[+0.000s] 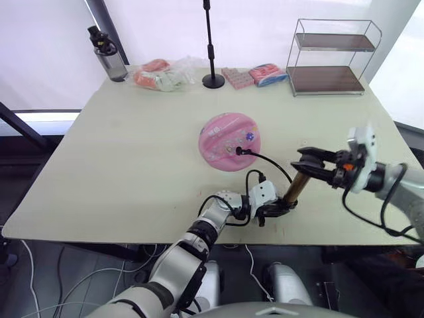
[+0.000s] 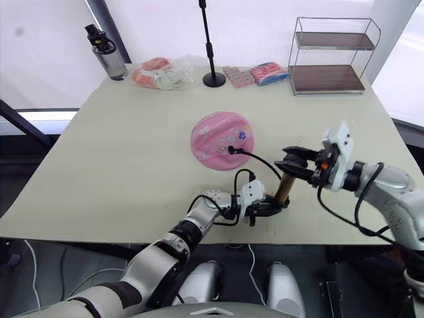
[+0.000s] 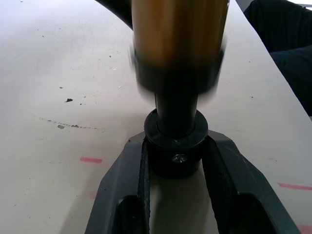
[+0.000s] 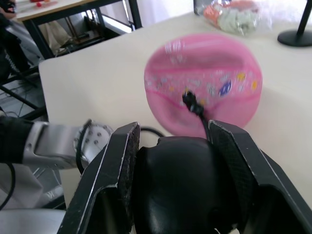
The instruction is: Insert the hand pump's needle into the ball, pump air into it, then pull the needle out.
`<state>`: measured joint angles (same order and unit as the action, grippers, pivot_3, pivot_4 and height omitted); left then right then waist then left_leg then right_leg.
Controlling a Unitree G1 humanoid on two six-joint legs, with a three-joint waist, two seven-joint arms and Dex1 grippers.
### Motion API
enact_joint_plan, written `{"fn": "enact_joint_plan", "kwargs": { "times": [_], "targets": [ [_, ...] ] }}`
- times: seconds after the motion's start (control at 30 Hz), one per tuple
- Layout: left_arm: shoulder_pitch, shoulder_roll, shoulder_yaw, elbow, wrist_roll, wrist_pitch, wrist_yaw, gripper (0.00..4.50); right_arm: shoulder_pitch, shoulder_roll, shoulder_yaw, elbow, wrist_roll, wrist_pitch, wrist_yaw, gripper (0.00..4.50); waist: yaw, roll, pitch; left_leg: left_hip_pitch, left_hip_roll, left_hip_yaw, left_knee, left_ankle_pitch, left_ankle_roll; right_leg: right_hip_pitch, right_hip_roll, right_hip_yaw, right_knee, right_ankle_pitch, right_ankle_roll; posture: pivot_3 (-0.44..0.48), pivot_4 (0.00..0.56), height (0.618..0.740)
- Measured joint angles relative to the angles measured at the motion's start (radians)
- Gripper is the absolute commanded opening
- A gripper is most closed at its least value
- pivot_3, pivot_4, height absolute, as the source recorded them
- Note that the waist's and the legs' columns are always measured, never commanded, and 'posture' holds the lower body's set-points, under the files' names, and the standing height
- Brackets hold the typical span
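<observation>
**user1:** Near the front edge of the worktop [image 1: 119, 165], the hand pump [image 1: 296, 187] stands tilted, its lower black end pinched by the left hand [image 1: 277, 209], with the gold barrel rising up and to the right from there. The left wrist view shows both fingers [image 3: 127, 180] pressed against that black base collar.

**user2:** yep, and the right hand [image 1: 310, 162] is at the other end, its two fingers [image 4: 113, 165] clamped either side of the black T-handle. So the pump sits between the two hands, one gripping each end.

**user1:** Where's the ball [image 1: 229, 141] in all this?

**user2:** Middle of the worktop, behind and to the left of both hands, not touching either. It looks dented and flattish. The thin black hose [image 1: 271, 163] loops from the pump over to it, and the black fitting sits on the ball's near side, just by the purple flower mark. Can't make out the needle itself, too small.
</observation>
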<state>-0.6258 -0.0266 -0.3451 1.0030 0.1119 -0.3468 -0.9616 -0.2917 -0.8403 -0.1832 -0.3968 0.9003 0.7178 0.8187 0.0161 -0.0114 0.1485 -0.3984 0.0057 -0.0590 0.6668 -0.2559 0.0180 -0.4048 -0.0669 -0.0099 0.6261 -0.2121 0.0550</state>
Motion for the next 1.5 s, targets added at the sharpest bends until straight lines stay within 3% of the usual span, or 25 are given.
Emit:
{"fn": "enact_joint_plan", "kwargs": {
  "times": [0.3,0.4,0.63,0.83,0.97,1.2,1.5],
  "targets": [
    [-0.001,0.001,0.001,0.000,0.000,-0.002,0.000,1.07,-0.093,-0.080,-0.113,-0.011,0.170,0.118,-0.031,1.83,-0.001,-0.001,0.001,0.000,0.000,0.001,0.000,0.000,0.000,0.000,-0.001,0.000,0.000,0.000,0.000,0.000,0.150,0.731],
    [-0.002,-0.001,0.002,-0.001,-0.003,-0.004,0.000,1.07,-0.182,-0.141,-0.175,0.022,0.252,0.176,-0.045,1.83,-0.001,0.002,0.005,0.000,-0.001,0.001,0.000,0.000,0.000,0.000,-0.002,0.000,0.000,0.000,0.000,0.000,0.150,0.731],
    [-0.002,-0.001,0.001,-0.002,-0.004,-0.006,-0.004,1.07,-0.181,-0.161,-0.188,0.033,0.301,0.220,-0.082,1.83,-0.001,0.000,0.007,-0.001,-0.002,0.001,0.000,0.000,0.000,-0.001,-0.003,-0.001,0.000,0.000,0.000,0.000,0.150,0.731],
    [-0.001,0.007,0.000,-0.002,0.001,-0.006,0.001,1.07,-0.037,-0.069,-0.182,-0.041,0.235,0.143,-0.093,1.83,-0.003,-0.003,0.004,0.001,-0.001,0.001,0.000,0.000,0.000,0.000,-0.002,-0.001,0.000,0.000,0.001,0.000,0.150,0.731],
    [0.002,0.011,0.000,-0.001,0.002,-0.006,0.004,1.07,0.030,0.028,-0.108,-0.061,0.141,0.066,-0.107,1.83,-0.004,-0.006,0.001,0.002,0.001,0.001,0.000,0.000,0.000,0.001,-0.001,-0.001,0.000,0.000,0.001,0.000,0.150,0.731],
    [0.003,0.011,-0.001,0.001,0.005,-0.006,0.006,1.07,0.142,0.104,0.075,-0.025,-0.116,-0.136,-0.062,1.83,-0.004,-0.007,-0.002,0.003,0.001,0.000,0.000,0.000,0.000,0.002,0.001,-0.001,0.000,0.000,0.000,0.000,0.150,0.731],
    [0.003,0.012,-0.001,0.003,0.007,-0.006,0.010,1.07,0.169,0.161,0.128,0.019,-0.220,-0.243,-0.038,1.83,-0.004,-0.007,-0.004,0.004,0.002,0.000,0.000,0.000,0.000,0.002,0.001,-0.001,0.000,0.000,0.000,0.000,0.150,0.731]
  ]
}}
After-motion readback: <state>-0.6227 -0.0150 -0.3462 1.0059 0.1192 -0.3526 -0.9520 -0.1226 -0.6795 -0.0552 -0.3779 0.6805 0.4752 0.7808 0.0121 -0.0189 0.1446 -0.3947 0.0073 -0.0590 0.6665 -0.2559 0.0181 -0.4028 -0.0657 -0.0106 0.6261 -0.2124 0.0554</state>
